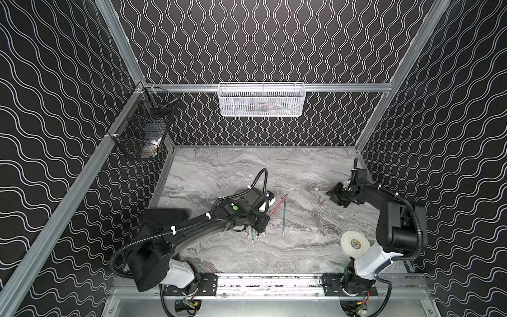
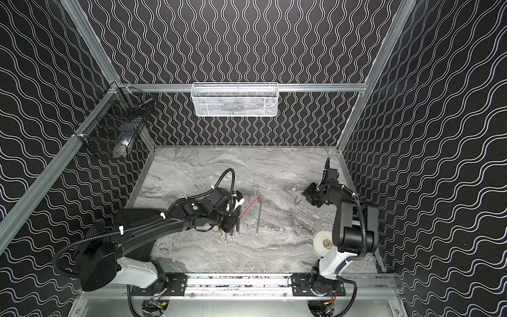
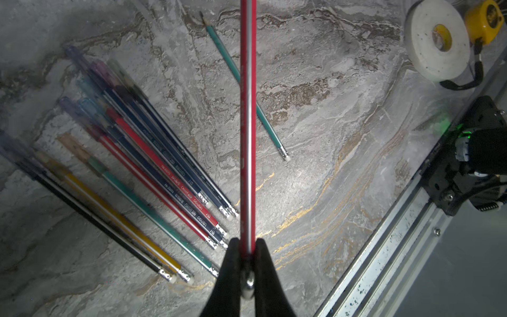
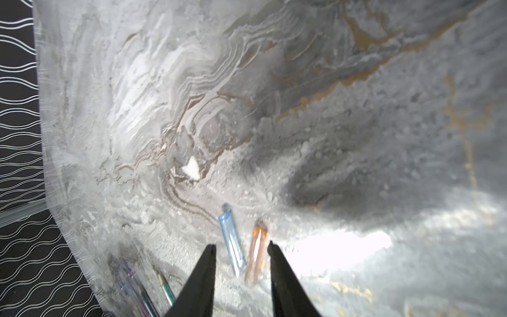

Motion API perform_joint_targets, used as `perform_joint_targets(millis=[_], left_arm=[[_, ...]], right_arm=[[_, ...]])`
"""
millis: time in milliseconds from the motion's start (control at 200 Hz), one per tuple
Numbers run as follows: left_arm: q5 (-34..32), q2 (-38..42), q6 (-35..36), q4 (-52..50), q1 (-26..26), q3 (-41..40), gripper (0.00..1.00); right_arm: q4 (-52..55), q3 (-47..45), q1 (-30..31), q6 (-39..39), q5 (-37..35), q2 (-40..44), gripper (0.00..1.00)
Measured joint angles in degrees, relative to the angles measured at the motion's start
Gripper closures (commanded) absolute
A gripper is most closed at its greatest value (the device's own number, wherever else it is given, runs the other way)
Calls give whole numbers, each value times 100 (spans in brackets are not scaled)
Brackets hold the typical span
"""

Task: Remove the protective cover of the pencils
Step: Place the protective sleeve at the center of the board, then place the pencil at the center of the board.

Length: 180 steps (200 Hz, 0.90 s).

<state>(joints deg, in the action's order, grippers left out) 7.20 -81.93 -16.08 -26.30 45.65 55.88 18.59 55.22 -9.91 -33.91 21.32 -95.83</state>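
My left gripper [image 3: 248,244] is shut on the silvery end of a red pencil [image 3: 248,109], which it holds slanted over the table [image 1: 278,205]. Beside it several pencils [image 3: 153,164] lie in a fan, with clear tinted covers on their tips. A green pencil [image 3: 270,129] lies alone with its point bare. At the far right, my right gripper [image 4: 241,247] is open just above the table. A blue cover [image 4: 231,241] and an orange cover [image 4: 256,252] lie loose between its fingers, and both show in a top view [image 1: 321,200].
A white tape roll [image 1: 354,243] sits near the right arm's base, with a yellow part [image 3: 485,19] beside it. A white mesh basket [image 1: 262,100] hangs on the back wall and a black wire basket [image 1: 142,123] on the left rail. A metal rail [image 3: 384,260] runs along the table's front edge.
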Motion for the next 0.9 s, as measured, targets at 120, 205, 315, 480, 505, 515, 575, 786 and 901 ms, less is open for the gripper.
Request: perform_joint_targets(millis=[120,205,315,480,505,515,575,786,901], left_arm=[[-227,-387,-590,109,4,39,100],[-299,-680,-942,177,13,61,100],[-295,-938,-1419,437,98,39,100],[-387,-1217,-2033,809,321,35,100],[-422,-1250,-2098,841,361,39,100],[-426,-1261,-2124,848,372,44,100],[-492,-1357,-2293,874,459,79,100],[-721,-1617,-2629,994,691,168,93],[-850,-1639,-2736,1012,778,192,81]], right_arm=[[11,-267,4,-31,74,656,67],[-11,-533,15,-92,229,1207,67],[17,-951,87,-103,439,1882,66],[20,-1661,273,-116,763,2522,66],[20,-1733,291,-122,804,2549,66],[22,-1764,302,-122,824,2557,66],[-24,-1941,339,-122,984,2599,66],[-328,-2358,555,-164,1515,2518,66],[-496,-2479,575,-170,1720,2424,66]])
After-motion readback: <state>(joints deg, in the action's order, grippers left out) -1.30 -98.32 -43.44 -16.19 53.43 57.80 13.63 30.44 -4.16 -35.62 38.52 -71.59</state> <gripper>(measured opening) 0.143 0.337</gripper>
